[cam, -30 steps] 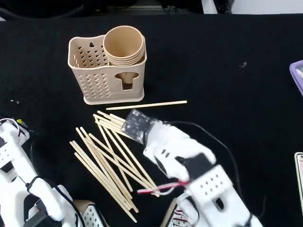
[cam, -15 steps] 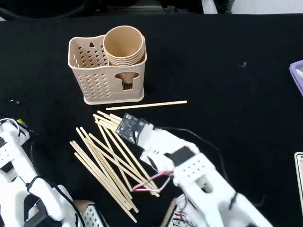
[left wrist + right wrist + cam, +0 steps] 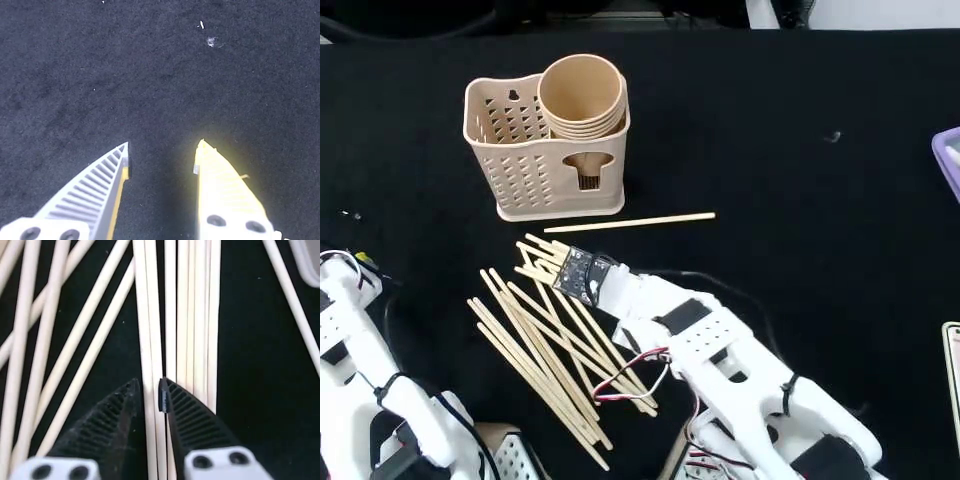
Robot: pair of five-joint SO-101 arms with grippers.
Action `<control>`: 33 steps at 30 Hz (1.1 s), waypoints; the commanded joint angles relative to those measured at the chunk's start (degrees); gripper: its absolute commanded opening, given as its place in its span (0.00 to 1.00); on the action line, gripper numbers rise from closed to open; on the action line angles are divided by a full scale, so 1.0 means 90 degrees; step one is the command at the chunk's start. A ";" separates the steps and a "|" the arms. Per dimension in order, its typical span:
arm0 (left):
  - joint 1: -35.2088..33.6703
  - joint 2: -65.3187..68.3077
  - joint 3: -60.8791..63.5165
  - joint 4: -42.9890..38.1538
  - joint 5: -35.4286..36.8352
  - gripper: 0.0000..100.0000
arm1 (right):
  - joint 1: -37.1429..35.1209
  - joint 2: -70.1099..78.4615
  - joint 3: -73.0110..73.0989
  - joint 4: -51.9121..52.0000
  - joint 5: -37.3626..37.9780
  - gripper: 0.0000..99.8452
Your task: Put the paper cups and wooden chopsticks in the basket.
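Observation:
A beige basket (image 3: pixel 535 170) stands at the back left, with a stack of paper cups (image 3: pixel 582 95) in its right compartment. Wooden chopsticks (image 3: pixel 545 345) lie scattered in a pile on the black table in front of it. One single chopstick (image 3: pixel 630 222) lies apart, just beyond the pile. My right gripper (image 3: pixel 570 272) is down at the far end of the pile. In the right wrist view the right gripper (image 3: pixel 149 387) is part open over a parallel bundle. My left gripper (image 3: pixel 162 150) is open over bare black cloth, holding nothing.
The left arm (image 3: pixel 360 380) sits at the front left corner. A purple tray (image 3: pixel 948 155) pokes in at the right edge. A white basket corner (image 3: pixel 307 260) lies past the bundle in the right wrist view.
The right arm has lowered its gripper onto the far end of the chopstick pile. The left arm has kept still.

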 commanded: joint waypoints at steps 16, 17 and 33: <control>0.0034 -0.0117 -0.0063 -0.0098 0.0000 0.22 | -0.0645 0.0063 -0.0249 0.0049 0.0049 0.02; 0.0034 -0.0117 -0.0063 -0.0098 0.0000 0.22 | -0.0645 0.0063 -0.0249 0.0049 0.0049 0.03; 0.0034 -0.0117 -0.0063 -0.0098 0.0000 0.22 | -0.0127 0.0063 -0.0347 -0.0274 0.0039 0.13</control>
